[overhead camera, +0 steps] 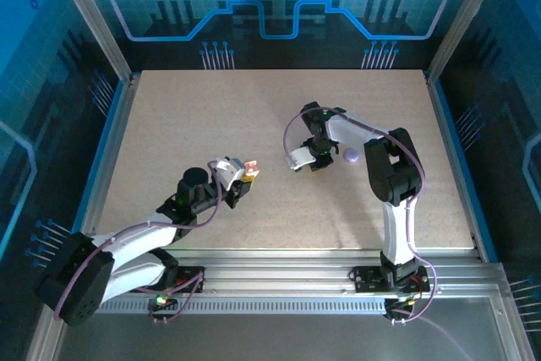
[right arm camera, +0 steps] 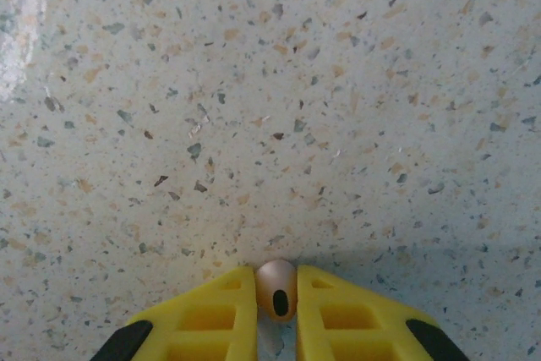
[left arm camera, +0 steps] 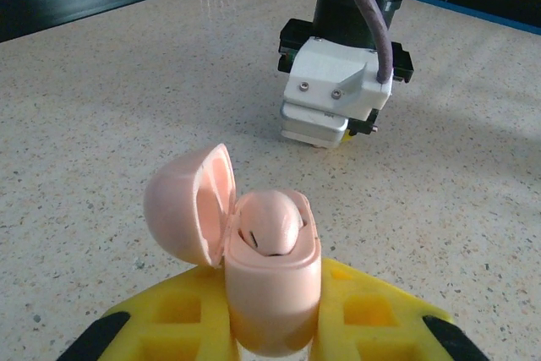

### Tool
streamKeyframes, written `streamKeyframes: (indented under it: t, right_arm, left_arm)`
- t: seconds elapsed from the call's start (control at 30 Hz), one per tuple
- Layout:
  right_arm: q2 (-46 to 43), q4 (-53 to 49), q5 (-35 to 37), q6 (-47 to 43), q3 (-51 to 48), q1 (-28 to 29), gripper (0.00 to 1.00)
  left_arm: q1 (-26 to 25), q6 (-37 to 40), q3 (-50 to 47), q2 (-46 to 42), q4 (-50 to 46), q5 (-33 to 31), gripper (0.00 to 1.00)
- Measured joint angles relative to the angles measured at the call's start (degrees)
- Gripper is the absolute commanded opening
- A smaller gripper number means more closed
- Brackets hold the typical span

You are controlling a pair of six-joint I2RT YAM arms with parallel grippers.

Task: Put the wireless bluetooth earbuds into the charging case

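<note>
Meanwhile, on a speckled worktop, the left hand holds the pale pink charging case upright, its yellow fingers pressed against the case's lower half on both sides. The case's rounded lid stands swung open to the left, and one pink earbud sits in the body's well.

Seen from above, that hand is left of the worktop's centre, raised and angled toward the right arm. The right hand points straight down just right of centre, well apart from the case.

The right wrist camera shows the right hand pinched nearly together on a second pink earbud. The earbud is caught at the very tips of the yellow fingers, a dark oval opening facing the lens, over bare worktop.

A small lavender object lies on the worktop just to the right of the right hand; it is too small there to tell what it is, perhaps another rounded shell.
</note>
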Motion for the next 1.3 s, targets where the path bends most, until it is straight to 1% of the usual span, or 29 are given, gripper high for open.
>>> streamKeyframes:
  t: [0.13, 0.33, 0.5, 0.8, 0.97, 1.07, 1.3]
  right_arm:
    - [-1.6, 0.8, -0.5, 1.8, -1.4, -0.1, 0.13]
    - [-8.6, 1.7, -5.2, 7.5, -4.1, -1.0, 0.13]
    - [-16.2, 4.4, -11.8, 14.2, -8.5, -1.9, 0.13]
    - [-28.0, 10.3, -27.1, 28.0, -18.6, -3.2, 0.13]
    - [-34.6, 17.4, -36.7, 38.1, -24.6, -5.8, 0.13]
    - [-38.0, 21.6, -40.9, 44.2, -27.2, -6.8, 0.13]
    - [-44.4, 33.4, -46.5, 59.0, -32.9, -7.4, 0.13]
  left_arm:
    - [0.0, 0.1, 0.3, 1.2, 0.0, 0.6, 0.12]
    - [0.0, 1.0, 1.2, 3.7, 0.7, 1.4, 0.12]
    - [0.0, 0.9, 1.6, 6.5, 3.3, 2.5, 0.11]
    - [-0.3, -0.6, 2.8, 12.3, 10.6, 4.3, 0.1]
    - [-1.5, -1.2, 4.2, 15.5, 14.7, 4.6, 0.1]
    - [-2.2, -2.0, 5.2, 17.2, 17.2, 4.9, 0.1]
    - [-4.5, -2.2, 6.1, 18.8, 22.3, 5.4, 0.1]
